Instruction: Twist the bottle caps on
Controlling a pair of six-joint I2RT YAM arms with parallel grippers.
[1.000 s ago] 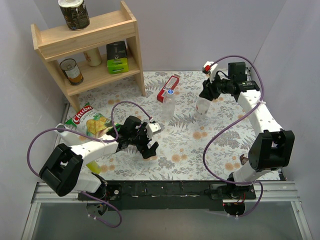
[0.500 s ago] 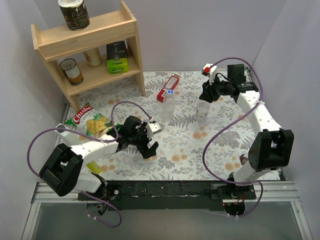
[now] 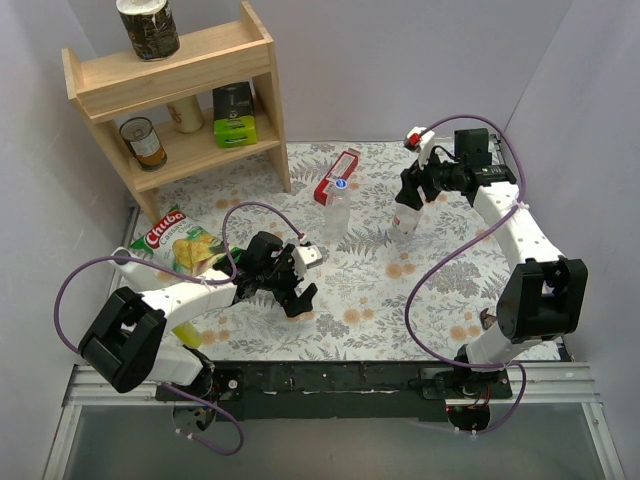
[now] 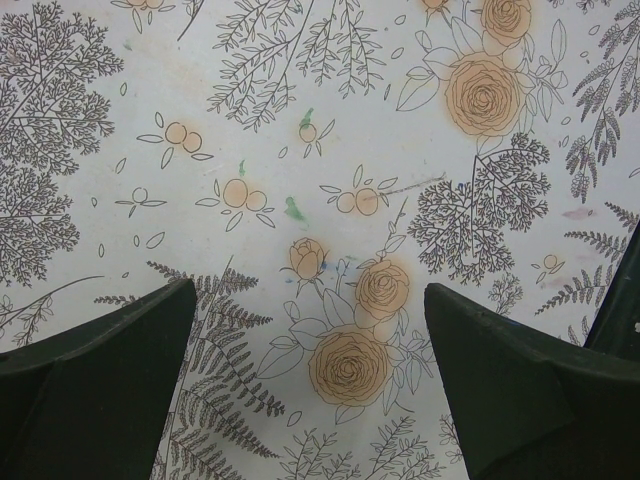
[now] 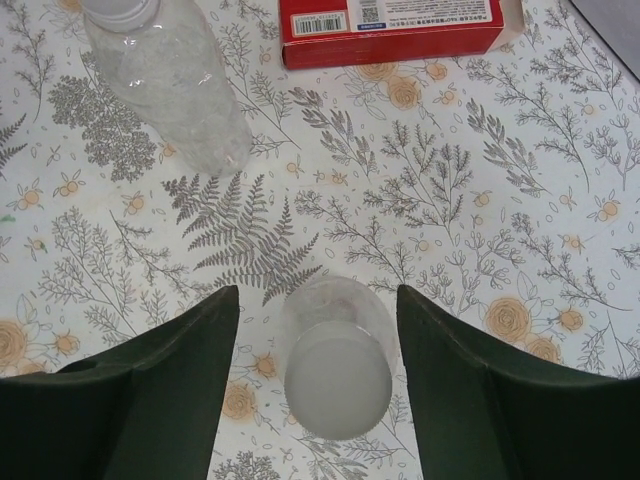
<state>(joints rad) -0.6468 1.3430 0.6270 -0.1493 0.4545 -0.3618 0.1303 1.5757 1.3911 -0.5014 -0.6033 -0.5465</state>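
A clear bottle [image 5: 330, 315] stands upright on the flowered tablecloth with a pale whitish cap [image 5: 338, 382] on its neck. My right gripper [image 5: 318, 320] is open around that cap, one finger on each side with a gap to both. In the top view this bottle [image 3: 403, 224] sits just below the right gripper [image 3: 408, 196]. A second clear bottle [image 3: 337, 212] stands to its left with a blue cap [image 3: 340, 185] on top; the right wrist view shows that bottle [image 5: 170, 80] at upper left. My left gripper [image 4: 310, 300] is open over bare cloth, seen low and to the left [image 3: 306, 278].
A flat red box [image 3: 337, 175] lies behind the bottles, also in the right wrist view [image 5: 390, 25]. A wooden shelf [image 3: 190, 75] with cans and a green box stands at the back left. A chips bag [image 3: 180, 245] lies by the left arm.
The right gripper's jaws have opened off the cap of the right bottle. The left arm has not moved.
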